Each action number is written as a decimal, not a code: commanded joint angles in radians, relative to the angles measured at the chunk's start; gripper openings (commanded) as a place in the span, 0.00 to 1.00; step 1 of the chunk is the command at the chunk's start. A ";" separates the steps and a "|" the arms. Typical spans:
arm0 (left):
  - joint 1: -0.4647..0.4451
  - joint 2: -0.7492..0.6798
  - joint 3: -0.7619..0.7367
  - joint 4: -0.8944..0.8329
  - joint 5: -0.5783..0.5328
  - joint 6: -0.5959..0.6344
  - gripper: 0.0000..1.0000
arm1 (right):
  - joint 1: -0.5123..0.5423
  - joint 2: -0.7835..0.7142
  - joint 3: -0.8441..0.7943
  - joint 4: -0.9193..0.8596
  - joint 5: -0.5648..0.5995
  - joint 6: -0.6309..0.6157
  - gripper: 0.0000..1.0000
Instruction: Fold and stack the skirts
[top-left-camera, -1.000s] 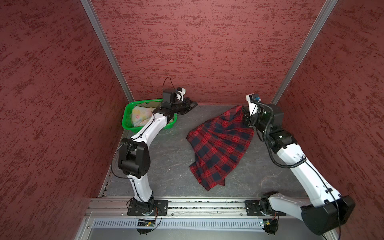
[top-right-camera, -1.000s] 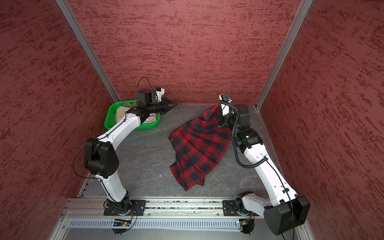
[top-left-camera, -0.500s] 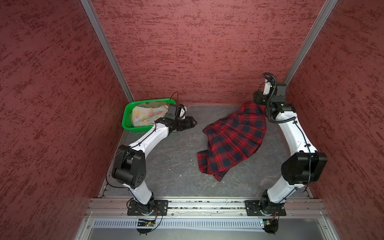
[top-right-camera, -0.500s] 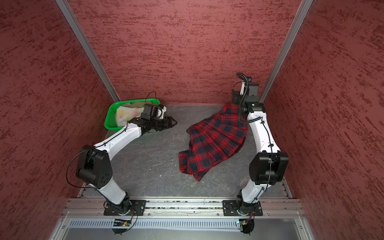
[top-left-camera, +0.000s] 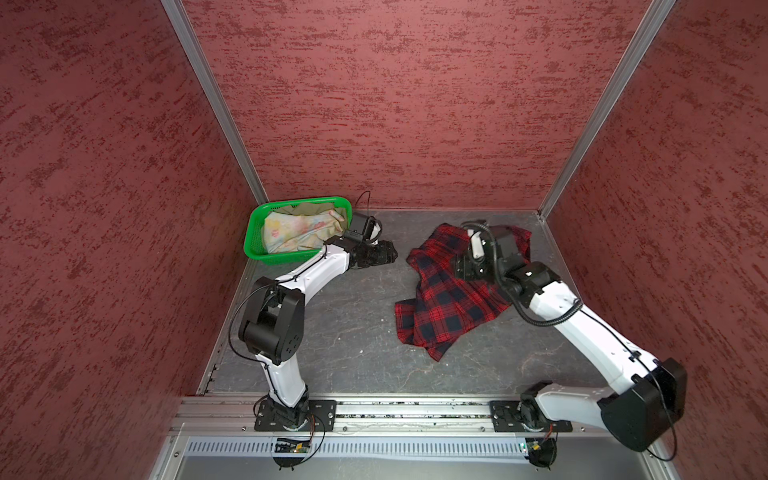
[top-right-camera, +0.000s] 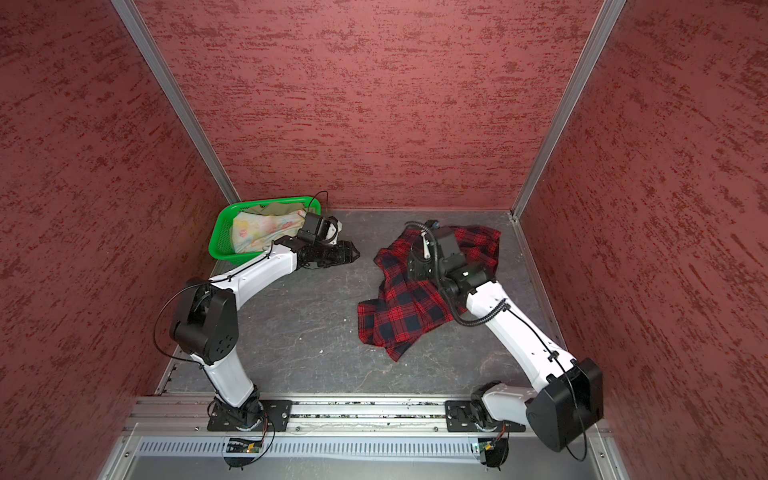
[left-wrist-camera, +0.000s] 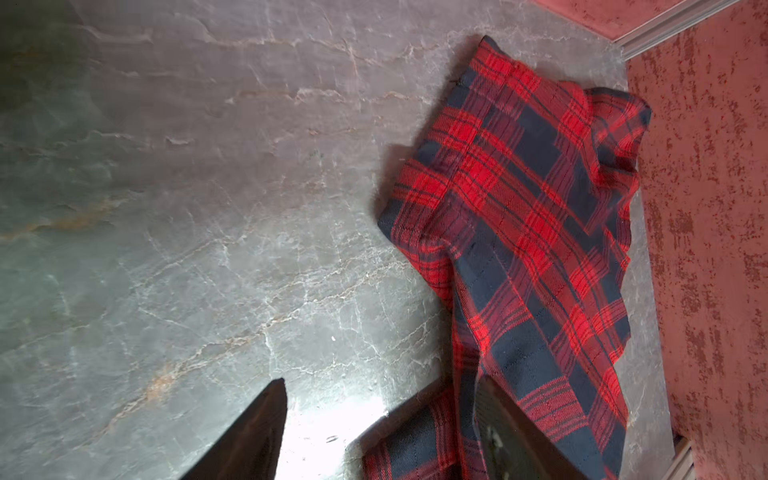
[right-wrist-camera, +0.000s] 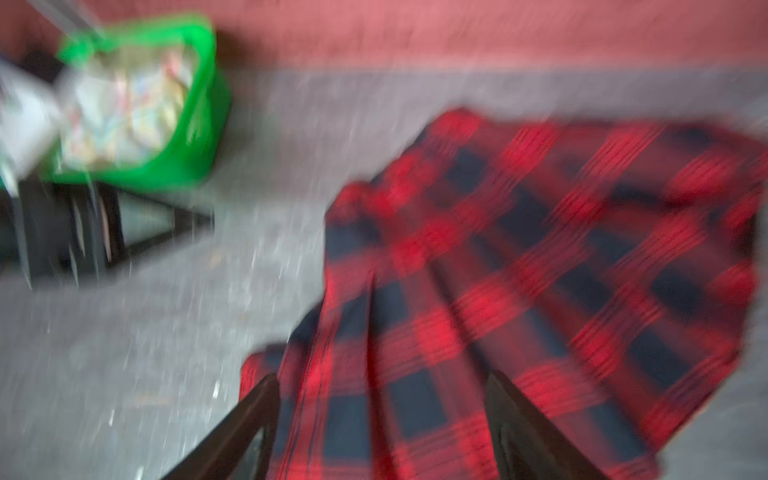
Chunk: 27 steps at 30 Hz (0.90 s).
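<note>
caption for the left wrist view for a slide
Left gripper, jaws open, facing the crumpled plaid skirt on the grey table.

1 plaid skirt (top-left-camera: 444, 299), 1 floral skirt (top-left-camera: 291, 232), 1 olive skirt (top-left-camera: 309, 208), so 3 in all; 1 green basket (top-left-camera: 252, 232)

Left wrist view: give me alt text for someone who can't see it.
A crumpled red-and-navy plaid skirt lies on the grey table beside a red wall. The left gripper stands open in the foreground, near the skirt's edge.
</note>
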 joint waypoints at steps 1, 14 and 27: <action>0.017 -0.022 0.005 -0.008 -0.015 0.005 0.73 | 0.082 -0.027 -0.118 -0.040 -0.016 0.149 0.77; 0.040 -0.095 -0.022 -0.013 -0.022 -0.008 0.73 | 0.107 0.087 -0.120 0.082 -0.015 0.060 0.00; 0.076 -0.151 -0.045 0.013 -0.002 -0.052 0.73 | 0.101 -0.057 0.370 -0.163 0.069 -0.251 0.00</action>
